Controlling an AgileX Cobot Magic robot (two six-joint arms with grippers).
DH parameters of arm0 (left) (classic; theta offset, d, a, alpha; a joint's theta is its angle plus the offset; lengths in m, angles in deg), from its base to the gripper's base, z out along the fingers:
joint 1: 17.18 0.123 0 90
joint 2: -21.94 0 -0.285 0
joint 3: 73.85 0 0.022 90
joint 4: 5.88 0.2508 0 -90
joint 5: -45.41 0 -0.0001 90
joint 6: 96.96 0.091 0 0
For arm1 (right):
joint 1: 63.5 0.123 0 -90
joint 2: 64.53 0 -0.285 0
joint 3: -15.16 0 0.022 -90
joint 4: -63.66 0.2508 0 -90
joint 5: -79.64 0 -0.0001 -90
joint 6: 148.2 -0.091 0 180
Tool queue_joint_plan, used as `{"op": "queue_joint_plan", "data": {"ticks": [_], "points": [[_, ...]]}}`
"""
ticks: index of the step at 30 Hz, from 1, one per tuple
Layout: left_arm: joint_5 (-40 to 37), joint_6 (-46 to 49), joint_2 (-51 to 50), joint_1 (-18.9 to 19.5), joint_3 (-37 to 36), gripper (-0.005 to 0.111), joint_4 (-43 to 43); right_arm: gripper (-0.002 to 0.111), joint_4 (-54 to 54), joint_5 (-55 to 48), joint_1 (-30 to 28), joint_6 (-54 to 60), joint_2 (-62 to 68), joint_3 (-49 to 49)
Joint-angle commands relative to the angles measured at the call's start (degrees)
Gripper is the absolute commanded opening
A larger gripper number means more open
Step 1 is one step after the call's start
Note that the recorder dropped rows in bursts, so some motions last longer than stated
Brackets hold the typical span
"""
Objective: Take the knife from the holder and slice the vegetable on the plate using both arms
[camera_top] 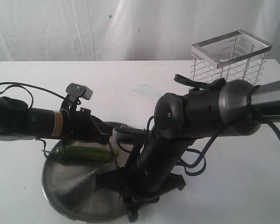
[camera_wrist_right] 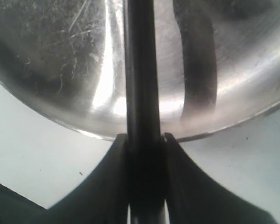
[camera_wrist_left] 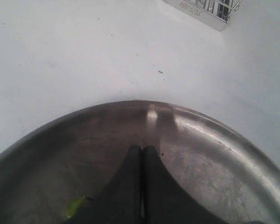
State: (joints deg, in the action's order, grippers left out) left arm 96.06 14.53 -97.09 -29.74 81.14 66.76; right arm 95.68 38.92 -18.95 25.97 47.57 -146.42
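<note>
The green vegetable (camera_top: 84, 153) lies across the far part of the steel plate (camera_top: 74, 205). My left gripper (camera_top: 111, 142) is at its right end, jaws shut with nothing seen between them. In the left wrist view, the shut gripper (camera_wrist_left: 142, 150) hangs over the plate (camera_wrist_left: 210, 154), and a sliver of the vegetable (camera_wrist_left: 74, 207) shows beside the fingers. My right gripper (camera_wrist_right: 144, 138) is shut on the black knife (camera_wrist_right: 140, 70), which reaches out over the plate (camera_wrist_right: 51, 70). In the exterior view the right gripper (camera_top: 100, 177) sits low over the plate's near edge. The wire holder (camera_top: 231, 58) stands at the back right.
The right arm's elbow and cables (camera_top: 191, 116) bulk over the table between the plate and the holder. The holder's base (camera_wrist_left: 203, 10) shows far off in the left wrist view. White tabletop (camera_top: 242, 186) surrounds the plate, and a white curtain hangs behind.
</note>
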Motion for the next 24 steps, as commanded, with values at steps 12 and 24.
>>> {"op": "queue_joint_plan", "data": {"ticks": [12,24], "points": [[-7.2,-1.1,-0.1,-1.1,-0.1,0.0,0.6,0.0,-0.5,0.6,0.0,0.1,-0.1,0.1],[-18.2,-13.4,-0.2,-6.3,4.0,0.0,15.4,0.0,-0.8,2.6,0.0,0.1,-0.1,0.1]]}}
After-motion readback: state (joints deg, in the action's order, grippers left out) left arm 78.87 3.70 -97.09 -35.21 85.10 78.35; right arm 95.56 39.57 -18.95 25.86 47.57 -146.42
